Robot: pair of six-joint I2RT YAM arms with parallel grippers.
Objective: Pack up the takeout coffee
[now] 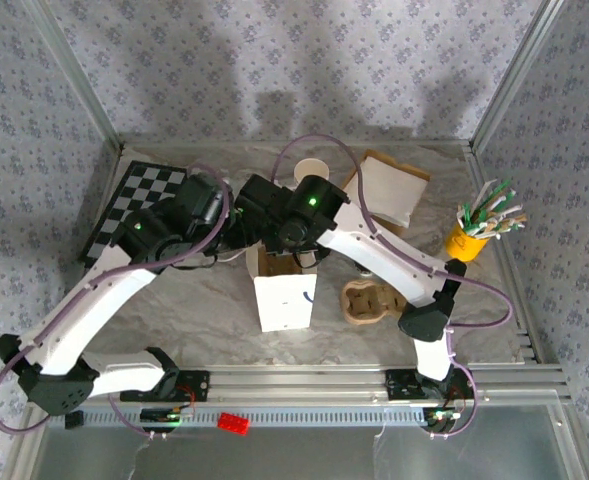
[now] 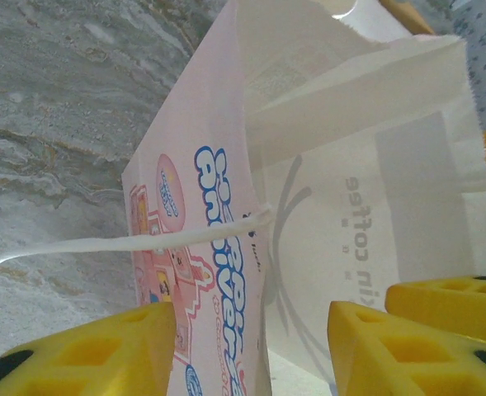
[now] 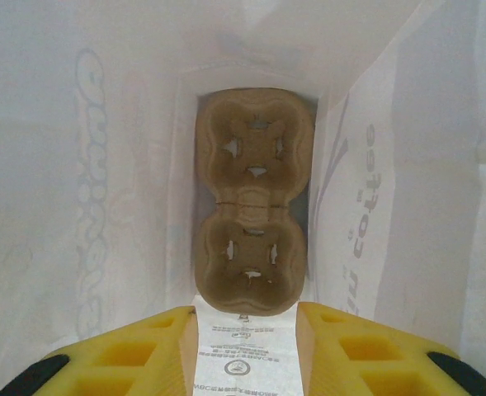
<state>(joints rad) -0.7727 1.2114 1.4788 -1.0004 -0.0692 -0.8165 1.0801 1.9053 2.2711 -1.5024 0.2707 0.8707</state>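
Observation:
A white paper bag point(image 1: 286, 295) with pink and blue print stands upright in the middle of the table, mouth open. A brown cardboard cup carrier point(image 3: 253, 202) lies flat on the bag's floor. My right gripper point(image 3: 247, 330) hangs open in the bag's mouth, straight above the carrier, with nothing between its fingers. My left gripper point(image 2: 251, 330) is open at the bag's rim, one yellow finger on each side of the printed side wall point(image 2: 201, 214), and neither presses it. The bag's string handle point(image 2: 102, 243) hangs loose to the left. A white paper cup point(image 1: 311, 170) stands behind the arms.
A second brown cup carrier point(image 1: 364, 303) lies on the table right of the bag. A flat white bag point(image 1: 394, 190) lies at the back right. A yellow cup of sticks point(image 1: 469, 240) stands at the right edge. A checkered board point(image 1: 134, 200) lies flat at the left.

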